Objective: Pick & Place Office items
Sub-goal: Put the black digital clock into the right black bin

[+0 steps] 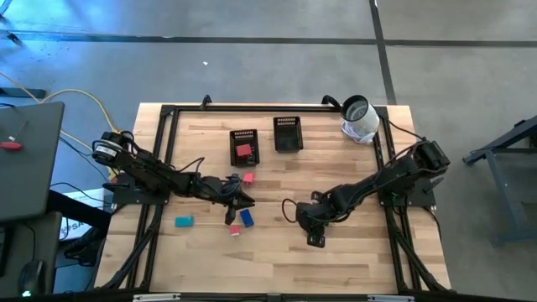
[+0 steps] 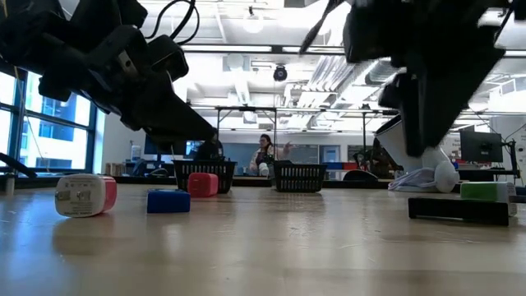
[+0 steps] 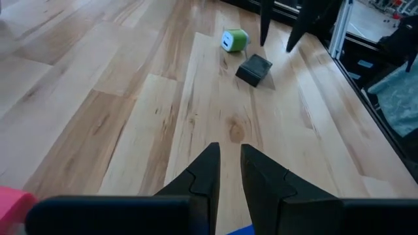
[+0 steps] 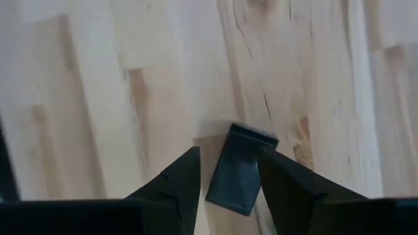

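Observation:
Small blocky items lie on the wooden table: a black block [image 4: 238, 171] [image 3: 253, 69] [image 2: 456, 210], a green-and-white one [image 3: 234, 40] [image 2: 485, 191] beside it, a blue one [image 1: 247, 216], a teal one [image 1: 183, 221], a pink one [image 1: 248, 178], a small red-and-white one [image 1: 235, 229], and a red one [image 1: 243, 151] inside a tray. My right gripper [image 4: 228, 166] [image 1: 315, 236] hangs open just above the black block, a finger on either side. My left gripper [image 3: 228, 153] [image 1: 241, 201] hovers low near the blue and pink items, fingers almost together and nothing between them.
Two black mesh trays [image 1: 244, 146] [image 1: 288, 133] stand at the far middle of the table. A white cylinder [image 1: 359, 118] lies at the far right corner. A black frame [image 1: 168, 113] runs along the table's edges. Bare wood lies between the two grippers.

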`<action>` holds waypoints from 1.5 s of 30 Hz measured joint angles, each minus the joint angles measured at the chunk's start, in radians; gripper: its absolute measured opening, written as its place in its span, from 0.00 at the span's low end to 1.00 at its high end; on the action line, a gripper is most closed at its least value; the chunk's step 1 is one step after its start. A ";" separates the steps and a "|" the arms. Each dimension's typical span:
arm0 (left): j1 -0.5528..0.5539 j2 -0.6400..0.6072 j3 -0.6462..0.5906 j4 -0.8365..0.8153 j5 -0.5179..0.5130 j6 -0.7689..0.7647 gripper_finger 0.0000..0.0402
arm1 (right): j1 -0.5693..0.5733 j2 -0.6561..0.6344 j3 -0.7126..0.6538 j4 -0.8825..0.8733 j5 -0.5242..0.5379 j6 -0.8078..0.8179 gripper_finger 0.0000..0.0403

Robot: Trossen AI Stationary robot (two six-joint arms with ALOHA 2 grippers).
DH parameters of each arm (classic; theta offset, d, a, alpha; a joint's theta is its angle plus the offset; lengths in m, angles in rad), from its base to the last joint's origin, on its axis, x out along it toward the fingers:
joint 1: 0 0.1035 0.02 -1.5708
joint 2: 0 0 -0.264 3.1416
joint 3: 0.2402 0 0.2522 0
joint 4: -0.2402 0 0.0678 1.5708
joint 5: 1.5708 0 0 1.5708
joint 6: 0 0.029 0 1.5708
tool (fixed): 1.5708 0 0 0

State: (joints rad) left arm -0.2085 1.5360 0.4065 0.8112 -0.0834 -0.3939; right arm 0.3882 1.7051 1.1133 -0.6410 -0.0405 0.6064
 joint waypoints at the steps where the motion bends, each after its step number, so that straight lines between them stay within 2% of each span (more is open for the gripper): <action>1: 0.000 0.000 0.000 0.000 0.000 -0.001 0.15 | 0.000 0.012 0.000 -0.005 -0.001 0.000 0.35; 6: -0.006 0.000 0.000 0.000 0.000 -0.002 0.15 | 0.000 0.054 0.000 -0.051 -0.001 0.003 0.35; 20: -0.006 0.000 0.000 0.000 0.000 -0.003 0.15 | -0.002 0.055 0.000 -0.059 0.008 0.026 0.35; 24: -0.006 0.000 0.000 0.000 0.000 -0.005 0.15 | -0.002 0.055 0.000 -0.059 -0.018 0.038 0.35; 37: -0.006 0.000 0.000 0.000 0.000 -0.007 0.15 | -0.002 0.054 0.000 -0.058 -0.015 0.057 0.53; 45: -0.006 0.000 0.000 0.000 0.000 -0.019 0.15 | 0.004 0.111 0.000 -0.030 -0.033 0.070 0.56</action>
State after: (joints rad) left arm -0.2146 1.5360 0.4065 0.8112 -0.0834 -0.4126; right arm 0.3924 1.8161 1.1133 -0.6712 -0.0735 0.6765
